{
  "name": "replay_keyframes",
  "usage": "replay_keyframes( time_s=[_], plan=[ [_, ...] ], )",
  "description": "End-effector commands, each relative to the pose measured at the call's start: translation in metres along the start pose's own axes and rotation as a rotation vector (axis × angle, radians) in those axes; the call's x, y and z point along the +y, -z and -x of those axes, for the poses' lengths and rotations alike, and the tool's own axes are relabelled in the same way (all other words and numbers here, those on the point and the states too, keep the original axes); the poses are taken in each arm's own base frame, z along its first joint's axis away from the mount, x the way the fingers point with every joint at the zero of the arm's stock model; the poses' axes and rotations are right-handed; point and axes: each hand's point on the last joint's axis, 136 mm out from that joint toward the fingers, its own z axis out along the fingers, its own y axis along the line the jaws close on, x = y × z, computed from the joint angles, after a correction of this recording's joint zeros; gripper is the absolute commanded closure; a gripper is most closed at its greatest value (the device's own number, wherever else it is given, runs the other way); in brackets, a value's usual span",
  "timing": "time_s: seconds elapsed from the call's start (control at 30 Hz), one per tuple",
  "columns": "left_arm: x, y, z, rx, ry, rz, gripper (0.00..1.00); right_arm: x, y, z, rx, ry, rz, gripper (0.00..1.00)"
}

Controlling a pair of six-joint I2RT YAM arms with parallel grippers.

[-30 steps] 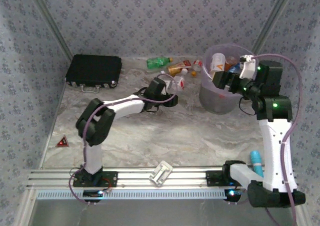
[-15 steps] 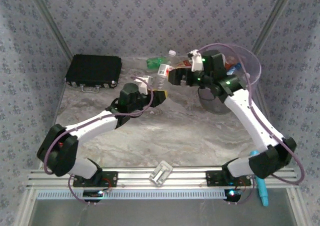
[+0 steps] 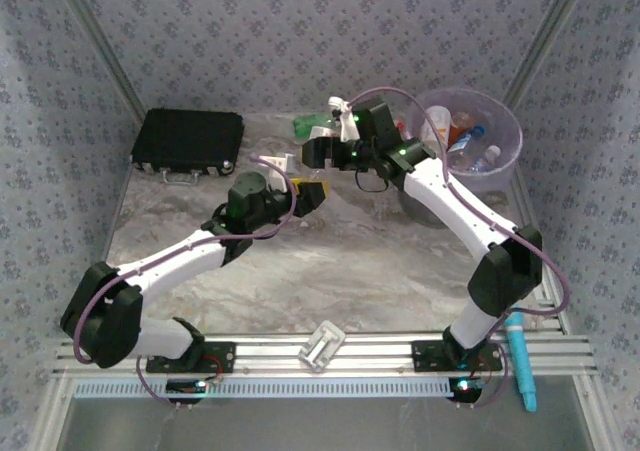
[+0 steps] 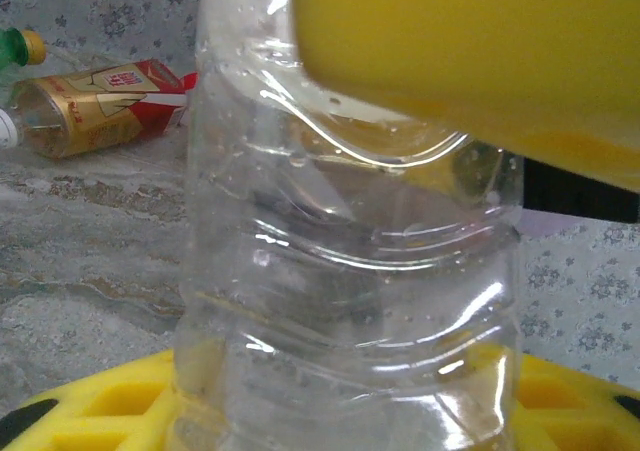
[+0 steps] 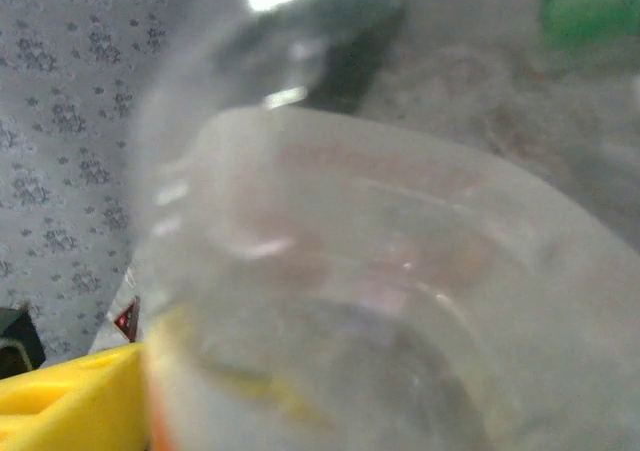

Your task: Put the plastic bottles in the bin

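The clear bottle (image 4: 350, 271) is hard to read. In the left wrist view it is cropped at top and bottom, so no cap or base shows and I cannot tell which end is which. Its long axis runs up and down that view, crossing the yellow pads (image 4: 450, 51). In the right wrist view a clear bottle is a blur against the lens, with one yellow pad (image 5: 60, 401) at lower left. From the top camera the right gripper (image 3: 320, 154) covers most of it.

The left gripper (image 3: 308, 193) pinches the clear bottle, one pad on its left and one on its right, over the middle of the table (image 3: 350, 271) towards its far edge. The right gripper hangs just beyond it; its jaws are spread wide.

The bin (image 3: 471, 91) stands at the far right corner with several bottles (image 3: 460, 131) inside. A green bottle (image 3: 305, 124) lies by the far edge, partly hidden, and a gold bottle (image 4: 90, 106) lies on its side near it. A case (image 3: 188, 141) sits at the far left corner.
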Motion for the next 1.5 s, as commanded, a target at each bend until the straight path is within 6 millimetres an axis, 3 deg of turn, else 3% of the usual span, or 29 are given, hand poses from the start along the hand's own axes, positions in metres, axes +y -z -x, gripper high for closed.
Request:
replay_keyframes(
  time_s=[0.0,0.33,0.47,0.53,0.7,0.93,1.07,1.2,1.33,1.47],
  plan=[
    [-0.013,0.005,0.016,-0.056,-0.013,-0.042,0.47,0.010,0.006,0.018,-0.053,0.011,0.020,0.19],
    [-0.010,0.007,0.019,-0.067,-0.010,-0.017,0.42,0.011,0.005,0.024,-0.050,0.026,0.013,0.37],
    [-0.013,0.013,0.024,-0.079,-0.011,-0.008,0.15,0.015,0.011,0.036,-0.061,0.062,0.003,0.38],
    [-0.014,0.018,0.026,-0.080,-0.014,0.000,0.06,0.015,0.022,0.048,-0.083,0.091,-0.015,0.39],
    [-0.009,0.028,0.021,-0.060,-0.022,0.049,0.02,0.001,0.073,0.081,-0.140,0.173,-0.127,0.39],
    [0.009,0.030,0.003,-0.019,-0.015,0.107,0.03,-0.055,0.162,0.122,-0.242,0.154,-0.389,0.43],
    [0.020,0.033,-0.006,0.014,-0.011,0.163,0.03,-0.094,0.206,0.131,-0.264,0.119,-0.543,0.44],
    [0.029,0.043,-0.014,0.035,-0.021,0.214,0.03,-0.147,0.243,0.129,-0.258,0.047,-0.705,0.44],
    [0.038,0.053,-0.022,0.041,-0.021,0.255,0.03,-0.190,0.258,0.116,-0.197,-0.020,-0.788,0.43],
    [0.045,0.063,-0.028,0.042,-0.014,0.288,0.03,-0.217,0.251,0.099,-0.097,-0.063,-0.801,0.43]
  ],
)
